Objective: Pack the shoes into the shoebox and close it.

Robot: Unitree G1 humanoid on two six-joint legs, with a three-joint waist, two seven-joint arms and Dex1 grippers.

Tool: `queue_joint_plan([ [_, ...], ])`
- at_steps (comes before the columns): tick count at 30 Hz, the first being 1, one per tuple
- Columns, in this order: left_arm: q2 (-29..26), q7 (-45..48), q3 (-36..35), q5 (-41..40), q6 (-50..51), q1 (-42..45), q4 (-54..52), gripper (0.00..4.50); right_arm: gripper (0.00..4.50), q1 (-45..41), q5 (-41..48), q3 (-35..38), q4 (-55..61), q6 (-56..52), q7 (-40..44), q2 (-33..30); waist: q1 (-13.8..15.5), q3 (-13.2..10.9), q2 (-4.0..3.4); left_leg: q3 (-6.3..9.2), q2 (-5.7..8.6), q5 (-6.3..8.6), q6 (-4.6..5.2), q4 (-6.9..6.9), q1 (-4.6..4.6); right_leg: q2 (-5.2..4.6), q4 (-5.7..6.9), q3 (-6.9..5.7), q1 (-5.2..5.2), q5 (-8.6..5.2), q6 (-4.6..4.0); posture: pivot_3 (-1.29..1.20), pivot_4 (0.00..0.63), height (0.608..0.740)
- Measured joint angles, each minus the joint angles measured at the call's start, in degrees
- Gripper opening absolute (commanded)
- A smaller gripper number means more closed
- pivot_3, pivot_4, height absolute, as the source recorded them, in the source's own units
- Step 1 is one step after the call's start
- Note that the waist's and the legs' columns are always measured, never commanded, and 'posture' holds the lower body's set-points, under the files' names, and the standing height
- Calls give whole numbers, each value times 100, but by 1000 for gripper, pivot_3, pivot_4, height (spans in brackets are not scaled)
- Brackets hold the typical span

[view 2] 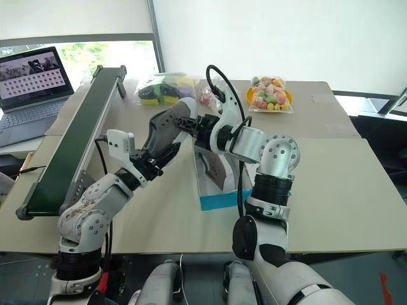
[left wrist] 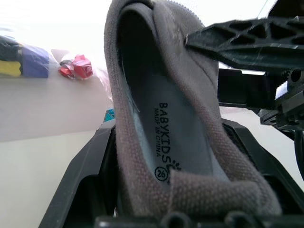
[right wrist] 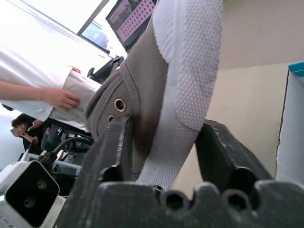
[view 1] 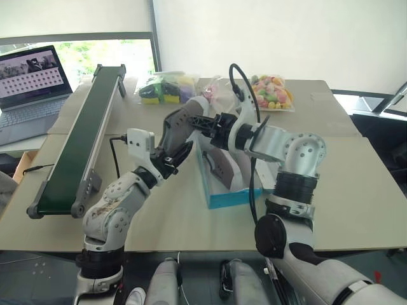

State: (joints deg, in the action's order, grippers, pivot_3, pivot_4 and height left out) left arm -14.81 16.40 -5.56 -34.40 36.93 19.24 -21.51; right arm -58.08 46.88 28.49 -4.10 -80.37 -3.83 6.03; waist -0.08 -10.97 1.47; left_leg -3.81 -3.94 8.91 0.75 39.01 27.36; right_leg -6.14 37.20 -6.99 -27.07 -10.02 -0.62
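A grey shoe [view 1: 181,124] hangs in the air just left of the turquoise shoebox [view 1: 232,198]. My left gripper [view 1: 177,157] is shut on its heel end from below; in the left wrist view the shoe's insole [left wrist: 161,118] runs up between its fingers [left wrist: 78,183]. My right gripper [view 1: 201,124] reaches in from the right, shut on the same shoe. In the right wrist view the pale sole [right wrist: 183,71] sits between its fingers [right wrist: 104,156]. The open box stands on the table, and a second grey shoe [view 1: 222,168] lies inside it.
A long dark-green conveyor belt [view 1: 76,146] runs along the left, with a laptop [view 1: 28,82] beyond it. Bags of small items [view 1: 165,89] and colourful sweets [view 1: 273,92] lie at the table's back. A person's arm [right wrist: 42,95] shows in the right wrist view.
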Motion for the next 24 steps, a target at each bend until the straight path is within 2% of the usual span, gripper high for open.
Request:
queue_joint_plan([
  [9, -28, 4, 54, 162, -53, 9, -1, 2591, 1124, 0, 193, -5, -14, 42, -201, 1, 0, 0, -1, 0, 0, 0, 0, 0, 0, 0, -1, 0, 0, 0, 0, 0, 150, 681],
  [11, -44, 28, 126, 281, -165, 17, -1, 3436, 1048, 0, 328, 35, -50, 105, -338, 6, 0, 0, -1, 0, 0, 0, 0, 0, 1, 0, -1, 0, 0, 0, 0, 0, 150, 681],
  [14, -77, 94, 251, 415, -196, -15, 13, 4409, 1048, -4, 613, 97, -45, 537, -553, 10, 4, -1, -1, 0, 0, 0, 0, -2, 1, 0, -3, -1, 0, 0, 0, 0, 150, 681],
  [19, -183, 245, 335, 515, -198, -156, 11, 4409, 1048, -66, 619, 189, -240, 1271, -687, -28, 1, -2, -3, -1, 0, 0, 0, -2, 3, 0, -7, 0, -2, 0, 1, 0, 150, 681],
  [22, -454, 523, 484, 529, -192, -280, -40, 4409, 1048, -289, 528, -36, -564, 1309, -581, -532, -22, -4, -7, 0, -1, 0, 0, -4, 4, 1, -5, 0, -7, -1, 0, 0, 150, 681],
  [24, -773, 804, 567, 529, -174, -499, -179, 4409, 1048, -410, 201, -654, -720, 882, -315, -1449, 15, -5, -9, 1, 4, 1, 0, -7, 4, -6, -8, -1, -5, -5, -6, 0, 150, 681],
])
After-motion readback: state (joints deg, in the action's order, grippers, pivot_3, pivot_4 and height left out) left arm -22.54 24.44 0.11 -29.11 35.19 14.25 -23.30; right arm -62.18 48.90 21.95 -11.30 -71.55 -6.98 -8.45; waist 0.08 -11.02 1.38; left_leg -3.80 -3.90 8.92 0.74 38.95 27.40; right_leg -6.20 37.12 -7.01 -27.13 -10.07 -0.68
